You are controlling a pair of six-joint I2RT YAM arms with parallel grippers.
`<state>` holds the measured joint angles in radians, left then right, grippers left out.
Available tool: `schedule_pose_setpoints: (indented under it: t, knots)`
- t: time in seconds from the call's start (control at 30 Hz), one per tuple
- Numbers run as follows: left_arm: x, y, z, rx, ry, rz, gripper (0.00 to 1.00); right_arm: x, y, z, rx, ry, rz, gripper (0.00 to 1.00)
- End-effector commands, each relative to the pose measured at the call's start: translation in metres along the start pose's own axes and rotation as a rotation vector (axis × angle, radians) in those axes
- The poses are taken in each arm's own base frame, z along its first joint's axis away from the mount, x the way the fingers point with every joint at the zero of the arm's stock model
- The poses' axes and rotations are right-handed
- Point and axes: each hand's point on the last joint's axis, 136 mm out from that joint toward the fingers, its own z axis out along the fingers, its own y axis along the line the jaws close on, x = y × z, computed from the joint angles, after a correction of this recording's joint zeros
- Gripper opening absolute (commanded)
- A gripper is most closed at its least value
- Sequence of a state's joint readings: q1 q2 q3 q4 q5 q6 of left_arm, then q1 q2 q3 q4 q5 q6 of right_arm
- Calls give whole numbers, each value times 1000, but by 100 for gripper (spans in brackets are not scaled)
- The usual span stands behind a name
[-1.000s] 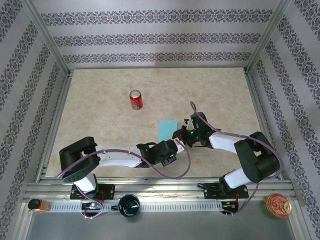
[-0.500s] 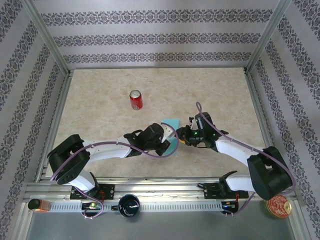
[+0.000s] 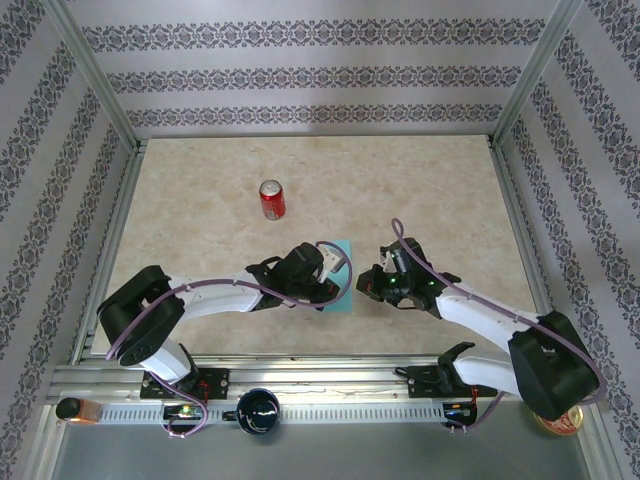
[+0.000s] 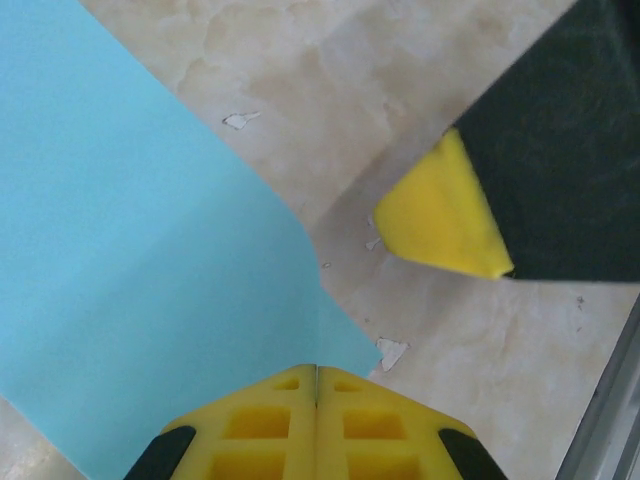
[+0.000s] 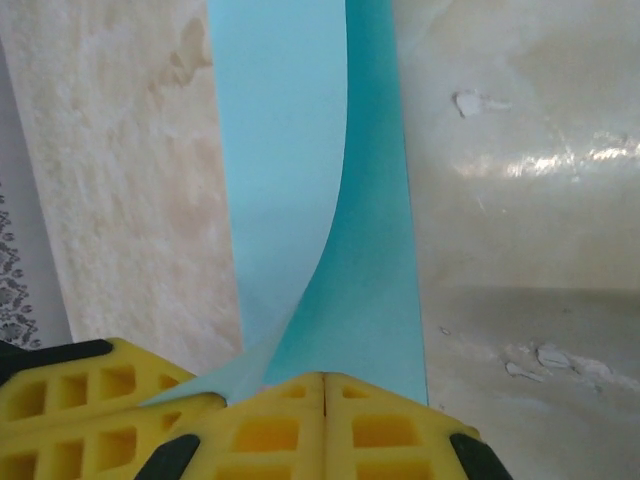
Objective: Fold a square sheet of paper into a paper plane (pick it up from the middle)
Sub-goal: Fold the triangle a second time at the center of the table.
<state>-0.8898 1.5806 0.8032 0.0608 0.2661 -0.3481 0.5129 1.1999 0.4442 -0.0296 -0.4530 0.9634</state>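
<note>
A red soda can (image 3: 272,200) stood upright on the marbled counter (image 3: 200,180), well beyond the left tool (image 3: 335,272) and off to its left. On the front rail (image 3: 330,411), nearer than both tools, sat a dark cup (image 3: 258,410), an amber bottle (image 3: 75,410) far to the left, and a red round tin (image 3: 562,422) past the right tool (image 3: 372,284). Pale chips (image 4: 240,120) flecked the counter beside the left tool.

square sheet of paper (image 3: 343,297) | turquoise | folded, one flap raised | table centre
</note>
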Motion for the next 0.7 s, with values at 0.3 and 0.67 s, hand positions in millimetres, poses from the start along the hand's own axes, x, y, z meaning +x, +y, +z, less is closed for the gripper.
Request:
schedule_pose_setpoints:
  t: [0.3,0.67]
  knots:
    - [-7,2,2,11,-12,-65,0,18,1,27,-14,92,2,0]
    - [-7,5,4,21,-14,-107,0,28,-47,35,189,131,1,0]
